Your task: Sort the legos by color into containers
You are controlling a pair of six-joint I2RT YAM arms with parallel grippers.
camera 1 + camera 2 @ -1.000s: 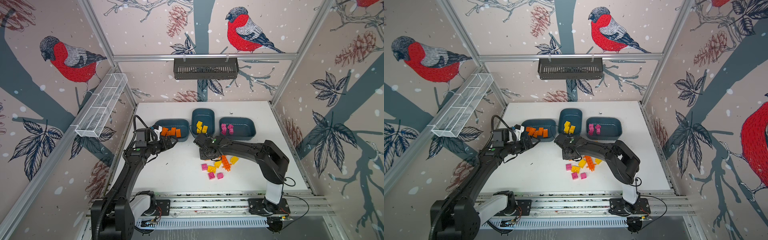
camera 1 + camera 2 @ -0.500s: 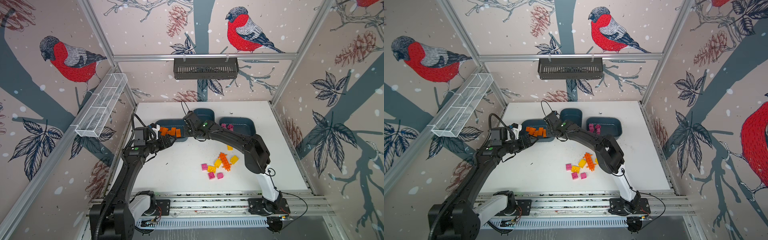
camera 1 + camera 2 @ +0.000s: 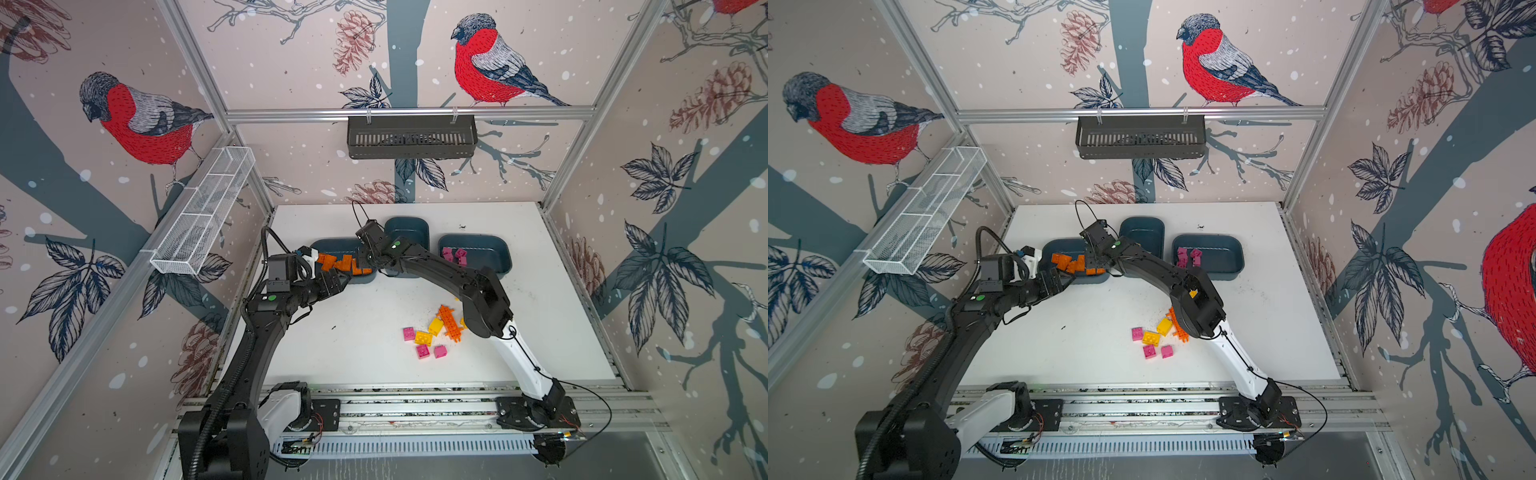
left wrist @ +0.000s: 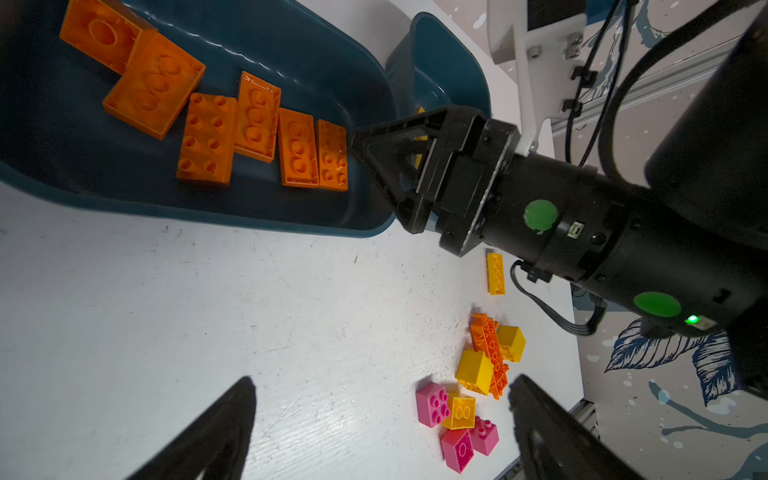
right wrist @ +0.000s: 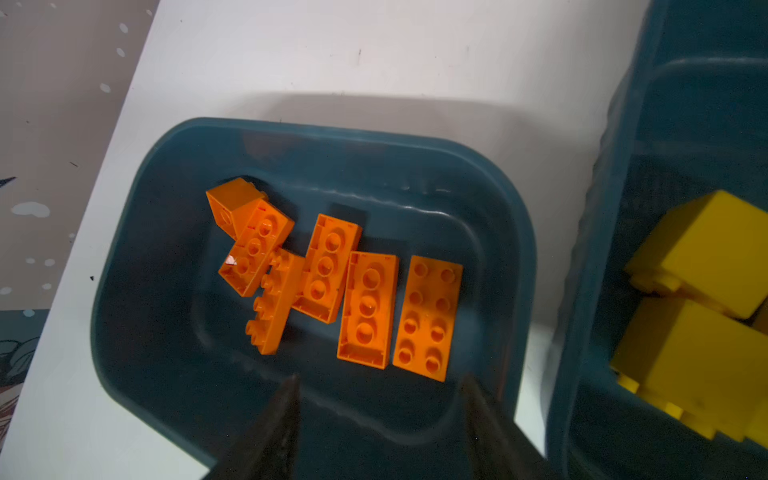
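Since the right gripper (image 5: 380, 380) hangs low over the orange tub (image 5: 137, 232) with its fingers spread and nothing between them, your first hazard is the pull-out. A finger that catches the tub's wall would drag or tip it and spill the six orange bricks (image 5: 365, 309) lying inside.

The second hazard is crowding. The left gripper (image 4: 382, 380) hovers over the counter (image 3: 353, 340) just beside that same tub, fingers spread wide and empty, so a careless retreat could knock the two arms together.

Third, the right arm's elbow sits above the loose pile (image 3: 432, 336) in both top views, and a low sweep back would scatter it. In that pile the spiky orange piece (image 3: 449, 322) touches yellow bricks, so a loose pinch may carry a yellow one into the wrong tub.

The right arm is stretched far forward and across the middle, wrist pitched down. The left arm is bent at the elbow and reaches level. Yellow bricks (image 5: 706, 249) lie in the middle tub (image 5: 602, 249) and pink bricks (image 3: 455, 255) in the pink tub (image 3: 494, 257).
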